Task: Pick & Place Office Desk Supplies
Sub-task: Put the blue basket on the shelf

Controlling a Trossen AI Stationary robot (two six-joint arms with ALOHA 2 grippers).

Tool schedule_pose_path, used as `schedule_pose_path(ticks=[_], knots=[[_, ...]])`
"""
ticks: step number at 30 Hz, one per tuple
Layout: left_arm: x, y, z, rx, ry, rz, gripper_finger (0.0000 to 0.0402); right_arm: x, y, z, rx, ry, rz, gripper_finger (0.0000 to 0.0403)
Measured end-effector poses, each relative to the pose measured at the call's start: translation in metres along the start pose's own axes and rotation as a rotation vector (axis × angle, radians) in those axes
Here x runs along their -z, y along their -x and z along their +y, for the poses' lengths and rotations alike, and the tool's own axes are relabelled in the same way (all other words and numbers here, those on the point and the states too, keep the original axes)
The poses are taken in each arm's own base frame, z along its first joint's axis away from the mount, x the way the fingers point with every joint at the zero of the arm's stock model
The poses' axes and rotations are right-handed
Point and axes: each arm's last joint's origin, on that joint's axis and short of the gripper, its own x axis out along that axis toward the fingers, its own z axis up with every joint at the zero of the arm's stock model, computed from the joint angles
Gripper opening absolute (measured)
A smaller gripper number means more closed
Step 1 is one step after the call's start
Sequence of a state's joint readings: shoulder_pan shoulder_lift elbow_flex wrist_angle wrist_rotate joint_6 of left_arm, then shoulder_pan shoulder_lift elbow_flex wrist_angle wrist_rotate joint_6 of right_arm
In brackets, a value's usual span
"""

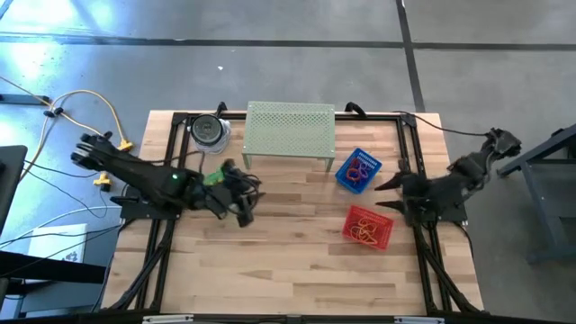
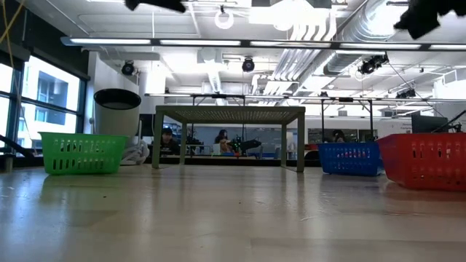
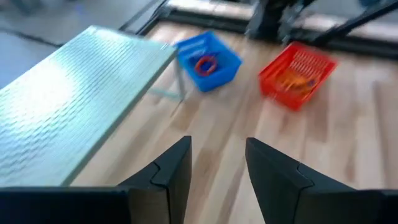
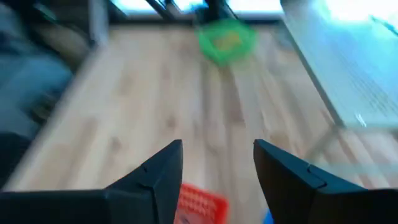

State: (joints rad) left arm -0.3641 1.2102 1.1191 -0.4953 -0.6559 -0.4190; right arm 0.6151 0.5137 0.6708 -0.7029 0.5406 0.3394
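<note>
On wooden table (image 1: 288, 270), three baskets

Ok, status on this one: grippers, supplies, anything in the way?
Left gripper open, empty, above bare table. Right gripper open, empty, near red basket. Bands in red and blue basket. Nothing blocking.

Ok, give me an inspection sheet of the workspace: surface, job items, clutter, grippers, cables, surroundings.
Surface: wooden table, bare at the front.
Job's things: bands in the blue basket and red basket; green basket near the left arm, contents unclear.
Clutter: pale green perforated stand; dark-lidded jar.
Grippers: left gripper open, empty, raised above the table; right gripper open, empty, beside the red basket.
Cables: yellow cable on the floor, left.
Surroundings: people seated beyond the table.
</note>
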Motion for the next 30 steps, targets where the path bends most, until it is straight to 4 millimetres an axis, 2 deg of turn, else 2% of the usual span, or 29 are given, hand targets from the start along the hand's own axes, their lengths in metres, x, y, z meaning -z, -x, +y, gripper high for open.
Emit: schedule_pose_path(ticks=[3, 6, 12, 18, 23, 26, 30], knots=[[0.003, 0.011, 0.016, -0.045, -0.004, 0.057, 0.0135, -0.007, 0.018, -0.008, -0.096, 0.011, -0.137, 0.0179], [0.001, 0.018, 0.029, -0.100, 0.006, 0.056, 0.0120, -0.009, 0.036, -0.019, -0.119, 0.011, -0.285, 0.0173], [-0.008, 0.032, 0.051, -0.146, 0.013, 0.003, 0.0077, 0.002, 0.057, -0.036, -0.143, 0.023, -0.503, 0.0169], [0.000, 0.048, 0.072, -0.212, 0.012, 0.070, 0.0010, 0.024, 0.045, -0.035, -0.156, 0.019, -0.541, 0.0170], [0.015, 0.055, 0.084, -0.289, 0.076, 0.078, 0.0001, 0.029, 0.029, -0.030, -0.031, 0.012, -0.520, 0.0156], [0.029, 0.055, 0.089, -0.311, 0.096, 0.078, 0.0000, 0.030, 0.022, -0.027, -0.025, 0.029, -0.499, 0.0118], [0.051, 0.053, 0.096, -0.345, 0.154, 0.078, 0.0000, 0.035, 0.013, -0.023, -0.016, 0.051, -0.521, 0.0032]])
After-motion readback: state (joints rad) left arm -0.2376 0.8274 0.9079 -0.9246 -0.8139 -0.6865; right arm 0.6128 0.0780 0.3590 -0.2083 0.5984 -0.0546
